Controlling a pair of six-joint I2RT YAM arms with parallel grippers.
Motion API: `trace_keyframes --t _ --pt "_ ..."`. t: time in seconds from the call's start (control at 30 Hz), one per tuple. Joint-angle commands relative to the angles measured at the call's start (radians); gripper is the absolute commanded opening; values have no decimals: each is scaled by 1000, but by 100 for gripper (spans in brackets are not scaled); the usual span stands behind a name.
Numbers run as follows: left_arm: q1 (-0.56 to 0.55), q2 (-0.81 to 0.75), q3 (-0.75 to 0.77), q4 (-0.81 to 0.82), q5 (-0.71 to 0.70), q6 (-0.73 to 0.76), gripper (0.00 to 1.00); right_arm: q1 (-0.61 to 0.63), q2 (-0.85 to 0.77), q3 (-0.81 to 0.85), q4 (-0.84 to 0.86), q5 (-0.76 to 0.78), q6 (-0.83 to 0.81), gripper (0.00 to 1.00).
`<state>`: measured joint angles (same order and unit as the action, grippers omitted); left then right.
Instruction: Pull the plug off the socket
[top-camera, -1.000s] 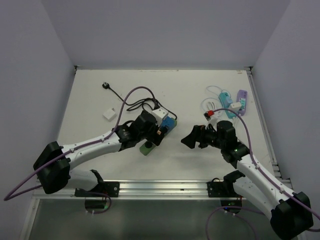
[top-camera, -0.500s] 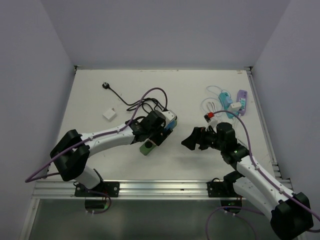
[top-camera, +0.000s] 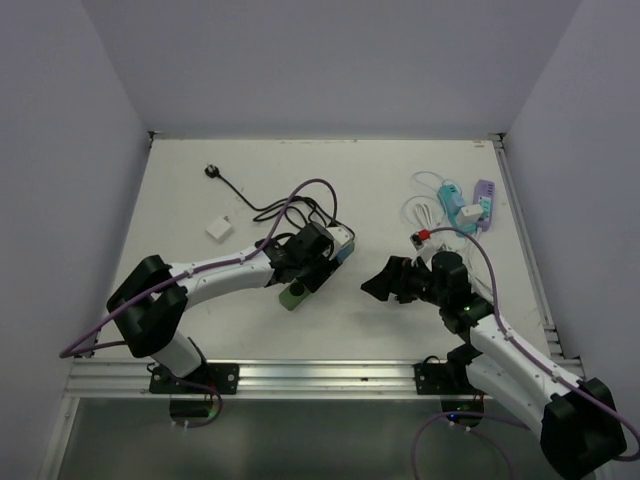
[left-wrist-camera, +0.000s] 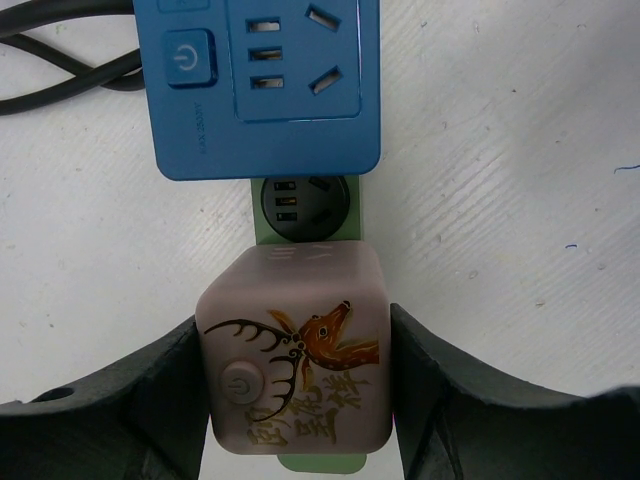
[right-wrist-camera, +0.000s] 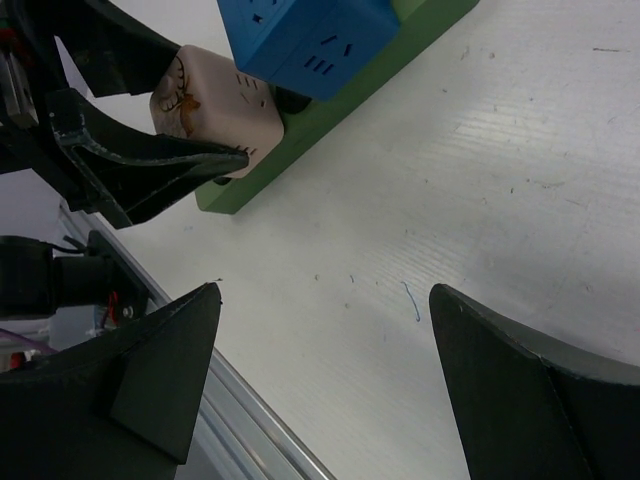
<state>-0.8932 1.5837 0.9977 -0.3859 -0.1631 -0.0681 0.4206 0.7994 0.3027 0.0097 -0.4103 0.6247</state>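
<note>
one pink plug (left-wrist-camera: 292, 370) bearing a deer and gold characters, pinched at its sides by the left gripper (left-wrist-camera: 293, 318); right gripper (right-wrist-camera: 325, 290) spread wide.

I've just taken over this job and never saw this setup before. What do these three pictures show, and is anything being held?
Two robot arms are bolted at the near edge of a table. The wide picture looks down from above and behind them. The other two come from a camera on each wrist.

A green power strip lies on the table, with a blue socket block and a pinkish cube plug with a deer picture sitting on it. The left arm's fingers press against both sides of that cube. The right arm's fingers are open and hold nothing.

Farther off lie a black cable, a small white adapter and a cluster of chargers.
</note>
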Motion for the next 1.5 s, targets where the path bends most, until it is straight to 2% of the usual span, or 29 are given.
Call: trace_keyframes --t 0.0,0.03,0.2,0.23,0.3,0.47,0.57,0.7,0.87,1.0,1.13,1.3,1.47 --pt "-6 -27 6 22 56 -18 34 1 21 -31 171 10 104 89" --pt "-6 -31 4 28 60 -33 26 1 33 -33 176 21 128 91" --pt "-6 -39 -2 70 88 -88 13 1 95 -50 284 60 181 93" --pt "-6 -42 -5 76 83 -119 6 3 113 -50 298 73 196 93" --pt "-4 -39 -7 90 57 -154 0 3 158 -48 347 79 225 92" --pt "-6 -14 16 97 17 -307 0 38 245 -53 429 116 256 89" --pt "-4 2 35 120 -5 -401 0 87 299 -56 478 139 274 84" --pt "-4 57 91 131 -9 -511 0 176 388 -57 548 176 291 83" --pt "-6 116 180 127 30 -593 0 202 480 -70 650 180 325 82" --pt "-3 136 206 166 51 -644 0 216 524 -56 650 176 328 82" --pt "-1 137 196 208 69 -685 0 221 531 -50 610 199 319 82" --pt "11 107 113 310 105 -765 0 219 537 -37 549 234 306 81" --pt "33 65 30 421 114 -819 0 218 578 -34 573 228 316 77"
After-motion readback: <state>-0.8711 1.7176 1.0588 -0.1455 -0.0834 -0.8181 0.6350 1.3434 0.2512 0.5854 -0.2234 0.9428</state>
